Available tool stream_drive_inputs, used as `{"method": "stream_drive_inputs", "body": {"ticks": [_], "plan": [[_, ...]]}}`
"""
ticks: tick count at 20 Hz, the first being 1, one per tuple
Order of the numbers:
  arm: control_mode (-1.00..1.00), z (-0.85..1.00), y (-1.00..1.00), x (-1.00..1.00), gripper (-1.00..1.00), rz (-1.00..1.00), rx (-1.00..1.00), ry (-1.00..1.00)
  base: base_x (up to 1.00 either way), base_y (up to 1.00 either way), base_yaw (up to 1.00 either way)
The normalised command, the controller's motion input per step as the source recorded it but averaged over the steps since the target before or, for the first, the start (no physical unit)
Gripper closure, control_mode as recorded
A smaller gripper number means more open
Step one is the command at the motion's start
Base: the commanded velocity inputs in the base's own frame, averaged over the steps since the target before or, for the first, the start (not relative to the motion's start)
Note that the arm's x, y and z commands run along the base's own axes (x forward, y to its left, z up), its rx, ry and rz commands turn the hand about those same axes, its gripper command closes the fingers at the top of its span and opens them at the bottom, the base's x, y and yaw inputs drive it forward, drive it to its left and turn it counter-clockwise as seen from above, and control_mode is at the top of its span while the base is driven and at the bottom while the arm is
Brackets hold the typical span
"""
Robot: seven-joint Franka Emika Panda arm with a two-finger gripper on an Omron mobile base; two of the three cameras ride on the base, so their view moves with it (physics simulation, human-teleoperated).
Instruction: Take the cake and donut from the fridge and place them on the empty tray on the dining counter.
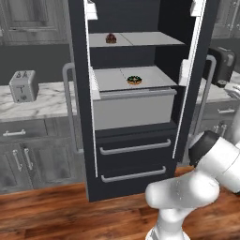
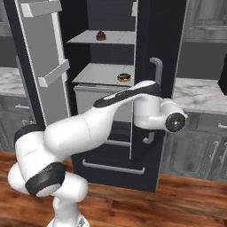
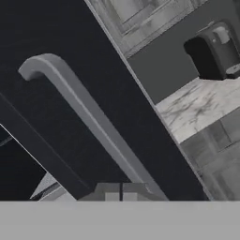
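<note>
The cake (image 1: 110, 38) sits on the top shelf (image 1: 140, 39) inside the fridge (image 1: 136, 154). You can see it there in the right base view too, small and dark, nearer the front of the shelf. The donut (image 1: 134, 80) sits one shelf down, on the lower shelf (image 1: 112, 77), near the front edge. A big grey drawer (image 1: 133, 110) is right under that shelf.

Both fridge doors stand open. The left door (image 2: 40, 66) has white bins (image 2: 53, 73) on its inside.

Your arm (image 2: 88, 128) reaches up in front of the fridge, and the hand end is beside the right door (image 2: 162, 53), near its silver handle (image 2: 157, 71). In the hand view you look right at that dark door with the long handle (image 3: 89, 117) running across it. The gripper (image 3: 121, 191) shows just as two small tips at the bottom, close together, but you cannot tell if it is open or closed. It holds nothing that you can see. The cake and donut are both well away from it, inside the fridge and off to its left.

A toaster (image 1: 22, 86) stands on the wall counter (image 1: 37, 103) left of the fridge. A dark machine (image 3: 213, 49) stands on the counter to the right.
</note>
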Motion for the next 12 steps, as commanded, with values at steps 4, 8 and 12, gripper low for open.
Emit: {"method": "stream_drive_inputs", "body": {"ticks": [4,8,12], "plan": [[-1.0,0.07,1.0,-1.0,1.0,-0.18,-0.2,-0.3,0.0,0.0,0.0],[-1.0,0.11,1.0,-0.8,1.0,-0.1,-0.23,-0.44,0.0,0.0,0.0],[-1.0,0.12,1.0,-0.18,1.0,-0.12,-0.45,-0.5,0.0,0.0,0.0]]}}
